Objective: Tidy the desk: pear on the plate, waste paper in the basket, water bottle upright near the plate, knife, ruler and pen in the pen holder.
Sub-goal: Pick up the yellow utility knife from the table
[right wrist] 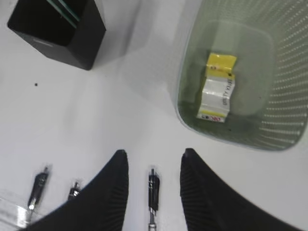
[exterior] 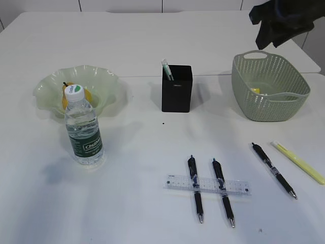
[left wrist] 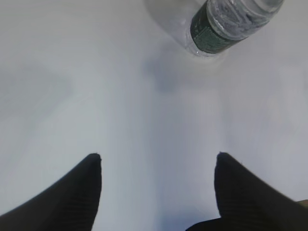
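A water bottle (exterior: 84, 129) stands upright in front of the green plate (exterior: 104, 84), which holds the pear (exterior: 65, 98). The black pen holder (exterior: 176, 89) contains a greenish item (exterior: 166, 69). The transparent ruler (exterior: 207, 185) lies across two black pens (exterior: 195, 188) (exterior: 222, 192). A third pen (exterior: 273, 169) and a yellow knife (exterior: 299, 162) lie to the right. The basket (exterior: 271, 104) holds waste paper (right wrist: 217, 89). My right gripper (right wrist: 154, 152) is open and empty, high above the third pen (right wrist: 153, 190). My left gripper (left wrist: 157, 155) is open over bare table near the bottle (left wrist: 231, 21).
The right arm (exterior: 279, 23) hangs above the basket's far rim in the exterior view. The right wrist view also shows the pen holder (right wrist: 57, 31), the basket wall (right wrist: 284, 101) and two pen tips (right wrist: 38, 185) at lower left. The table's far edge runs behind the plate.
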Robot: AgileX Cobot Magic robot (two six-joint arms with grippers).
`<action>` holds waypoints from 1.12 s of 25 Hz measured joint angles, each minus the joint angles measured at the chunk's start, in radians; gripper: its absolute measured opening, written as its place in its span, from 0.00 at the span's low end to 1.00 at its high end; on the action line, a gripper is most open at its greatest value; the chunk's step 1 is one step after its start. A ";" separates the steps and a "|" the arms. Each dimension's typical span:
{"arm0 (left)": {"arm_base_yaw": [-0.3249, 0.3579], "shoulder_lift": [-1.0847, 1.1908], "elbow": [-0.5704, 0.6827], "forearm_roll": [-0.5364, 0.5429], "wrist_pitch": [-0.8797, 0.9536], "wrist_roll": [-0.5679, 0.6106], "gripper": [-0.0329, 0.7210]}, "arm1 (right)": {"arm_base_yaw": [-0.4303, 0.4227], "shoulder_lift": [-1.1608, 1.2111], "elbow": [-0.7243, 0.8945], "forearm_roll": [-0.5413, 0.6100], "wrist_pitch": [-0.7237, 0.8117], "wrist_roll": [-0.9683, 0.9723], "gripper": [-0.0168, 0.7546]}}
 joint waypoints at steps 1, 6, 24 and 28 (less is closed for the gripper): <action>0.000 0.000 0.000 0.000 0.002 0.000 0.73 | 0.000 -0.015 0.024 -0.022 0.000 0.000 0.37; 0.000 0.000 0.000 0.000 0.015 0.000 0.73 | -0.001 -0.065 0.199 -0.107 -0.020 -0.002 0.37; 0.000 0.000 0.000 0.005 0.023 0.000 0.73 | -0.068 0.010 0.365 -0.152 -0.092 -0.093 0.37; 0.000 0.000 0.000 0.011 0.024 0.000 0.73 | -0.083 0.052 0.365 -0.077 -0.092 -0.177 0.37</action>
